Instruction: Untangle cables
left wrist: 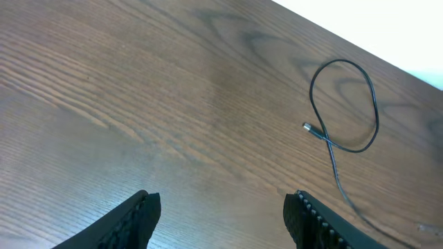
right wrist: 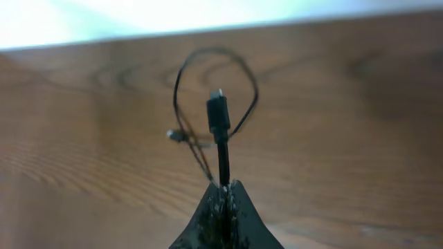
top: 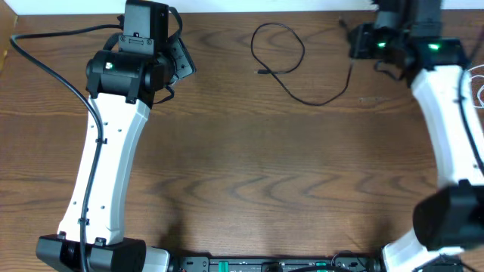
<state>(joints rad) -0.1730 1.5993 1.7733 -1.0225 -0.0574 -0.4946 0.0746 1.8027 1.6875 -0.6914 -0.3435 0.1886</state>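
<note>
The black cable (top: pixel 302 97) lies on the wooden table at the back centre, with a loop (top: pixel 278 47) and one small plug end (top: pixel 261 72) resting on the wood. My right gripper (top: pixel 354 39) is shut on the cable's other end. In the right wrist view the plug (right wrist: pixel 218 114) sticks up out of the shut jaws (right wrist: pixel 225 188), with the loop (right wrist: pixel 208 90) behind it. My left gripper (top: pixel 181 60) is open and empty (left wrist: pixel 221 211), left of the loop (left wrist: pixel 344 104). The white cable (top: pixel 478 85) shows only as thin loops at the right edge.
The table's far edge (top: pixel 318 9) runs along the top, close behind the loop. The left arm (top: pixel 110 151) crosses the left side, and the right arm (top: pixel 454 128) runs down the right side. A black bar (top: pixel 272 264) lines the near edge.
</note>
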